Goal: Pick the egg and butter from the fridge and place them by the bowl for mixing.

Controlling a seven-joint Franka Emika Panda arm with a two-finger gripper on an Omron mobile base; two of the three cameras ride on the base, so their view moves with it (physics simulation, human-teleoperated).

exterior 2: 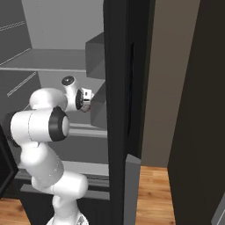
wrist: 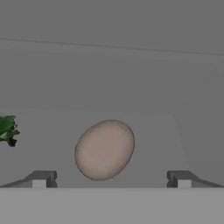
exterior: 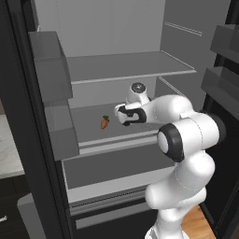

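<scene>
Two fingertips [wrist: 43, 178] of the released hand [wrist: 111, 179] flank the egg [wrist: 104, 149] on the fridge [exterior: 116, 32] shelf [exterior: 93, 126], lined up for a grasp.

Nothing readable shows anywhere. The fridge [exterior: 116, 65] walls, shelves and door bins are plain grey. The egg [wrist: 104, 149] bears only mottled shading, no stamp or mark.

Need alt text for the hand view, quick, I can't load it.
An egg lies on a grey fridge shelf, centred just beyond the open gripper, fingertips wide on either side. Green carrot leaves show at the left edge.
</scene>
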